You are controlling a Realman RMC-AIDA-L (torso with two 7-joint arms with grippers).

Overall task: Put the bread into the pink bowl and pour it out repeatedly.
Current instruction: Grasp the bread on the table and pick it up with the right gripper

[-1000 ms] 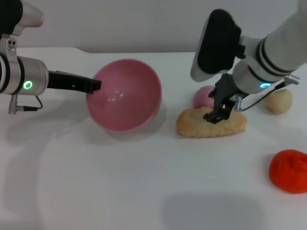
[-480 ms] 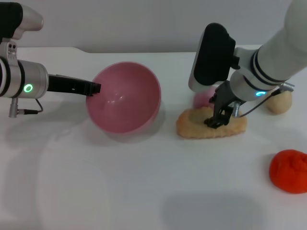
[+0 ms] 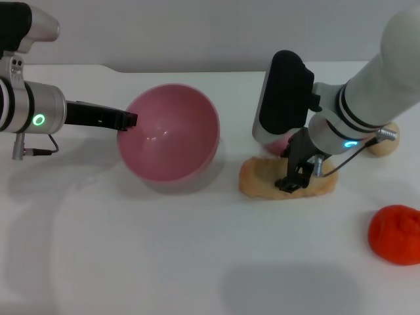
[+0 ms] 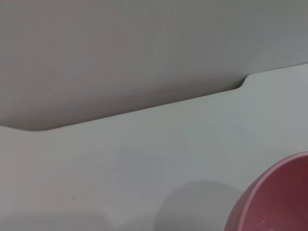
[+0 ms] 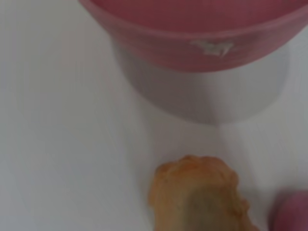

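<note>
Your left gripper [image 3: 131, 120] fingers grip the glossy pink plastic bowl [image 3: 172, 130], steadying it. Your right gripper [image 3: 293, 180] fingers straddle the tan elongated toy bread [image 3: 259, 178]; closure cannot be told.

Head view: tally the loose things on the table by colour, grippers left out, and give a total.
Pink: 2, the pink bowl and a small pink ball mostly hidden behind the right arm
Tan or beige: 2, the bread and a beige lump
Red-orange: 1, a red-orange lump
Total: 5

Bowl: the pink bowl [image 5: 202, 33] stood to the left of the loaf, apart from it.
Loaf: one end of the bread [image 5: 197, 195] lay on the white table [image 5: 57, 144].
Edge: a small pink ball [image 5: 293, 211] sat beside the loaf.
</note>
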